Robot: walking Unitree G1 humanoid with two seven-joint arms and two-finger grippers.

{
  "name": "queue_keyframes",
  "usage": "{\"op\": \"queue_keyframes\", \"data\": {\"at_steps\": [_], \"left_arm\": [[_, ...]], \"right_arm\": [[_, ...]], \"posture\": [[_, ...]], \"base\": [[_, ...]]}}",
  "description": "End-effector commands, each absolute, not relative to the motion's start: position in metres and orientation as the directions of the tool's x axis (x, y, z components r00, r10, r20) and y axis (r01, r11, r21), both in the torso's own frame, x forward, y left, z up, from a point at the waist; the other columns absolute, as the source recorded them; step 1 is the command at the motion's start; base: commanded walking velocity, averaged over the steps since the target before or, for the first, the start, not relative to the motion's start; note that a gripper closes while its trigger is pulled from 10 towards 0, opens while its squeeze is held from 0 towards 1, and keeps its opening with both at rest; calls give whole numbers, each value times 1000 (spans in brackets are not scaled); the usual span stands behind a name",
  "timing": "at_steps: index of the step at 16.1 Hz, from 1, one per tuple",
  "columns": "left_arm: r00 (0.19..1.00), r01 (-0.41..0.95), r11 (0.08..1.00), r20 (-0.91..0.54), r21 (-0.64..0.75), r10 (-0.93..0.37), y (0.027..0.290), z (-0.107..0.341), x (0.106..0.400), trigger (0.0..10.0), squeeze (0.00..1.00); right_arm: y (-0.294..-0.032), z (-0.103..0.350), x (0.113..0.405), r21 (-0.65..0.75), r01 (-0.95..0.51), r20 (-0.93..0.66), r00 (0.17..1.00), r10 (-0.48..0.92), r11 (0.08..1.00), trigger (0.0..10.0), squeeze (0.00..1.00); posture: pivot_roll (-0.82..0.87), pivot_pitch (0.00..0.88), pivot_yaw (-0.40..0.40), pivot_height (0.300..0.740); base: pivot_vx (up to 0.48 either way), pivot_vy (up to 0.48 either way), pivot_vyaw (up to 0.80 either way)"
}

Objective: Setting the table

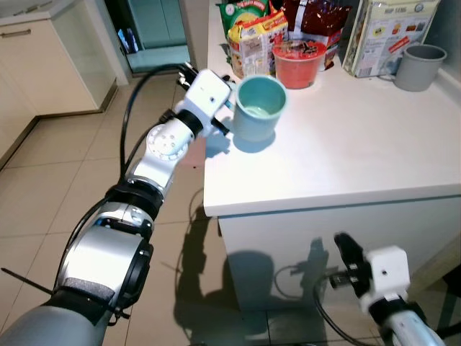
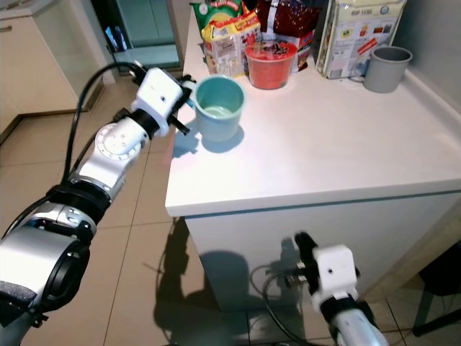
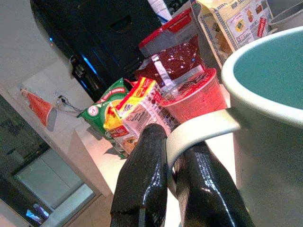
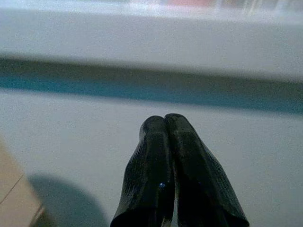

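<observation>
A teal mug is held upright in the air above the left edge of the white table. My left gripper reaches in from the left and is shut on the mug's pale handle, one black finger on each side of it. The mug looks empty inside. My right gripper hangs low in front of the table's white side panel, below the tabletop; its two fingers are pressed together with nothing between them.
At the table's far side stand a red cup, snack packets, a printed box and a grey mug. Tiled floor lies to the left, with pale cabinets beyond it.
</observation>
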State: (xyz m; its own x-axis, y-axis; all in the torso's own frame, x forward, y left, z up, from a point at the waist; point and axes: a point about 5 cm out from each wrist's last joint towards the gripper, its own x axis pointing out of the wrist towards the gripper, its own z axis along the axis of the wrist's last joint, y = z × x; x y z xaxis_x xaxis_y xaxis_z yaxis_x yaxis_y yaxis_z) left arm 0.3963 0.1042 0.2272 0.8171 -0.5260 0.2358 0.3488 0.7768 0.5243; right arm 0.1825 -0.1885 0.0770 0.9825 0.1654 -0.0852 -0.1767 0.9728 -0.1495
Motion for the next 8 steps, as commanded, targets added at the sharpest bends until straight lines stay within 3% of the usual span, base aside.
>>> {"op": "queue_keyframes", "data": {"at_steps": [1, 5, 8], "left_arm": [[818, 335, 797, 264, 502, -511, 110, 237, 398, 0, 0], [839, 314, 836, 280, 450, -466, 127, 243, 398, 0, 0], [925, 227, 890, 198, 394, -324, 192, 227, 395, 0, 0]], "right_arm": [[-187, 78, 187, -165, -159, -44, 987, 154, 973, 10000, 0], [-192, 75, 188, -182, -134, 7, 990, 138, 974, 10000, 0], [-193, 75, 188, -179, -143, 30, 988, 151, 973, 10000, 0]], "posture": [[-72, 0, 103, 740], [-47, 0, 88, 740], [-14, 0, 77, 740]], "base": [[0, 0, 0], [0, 0, 0], [0, 0, 0]]}}
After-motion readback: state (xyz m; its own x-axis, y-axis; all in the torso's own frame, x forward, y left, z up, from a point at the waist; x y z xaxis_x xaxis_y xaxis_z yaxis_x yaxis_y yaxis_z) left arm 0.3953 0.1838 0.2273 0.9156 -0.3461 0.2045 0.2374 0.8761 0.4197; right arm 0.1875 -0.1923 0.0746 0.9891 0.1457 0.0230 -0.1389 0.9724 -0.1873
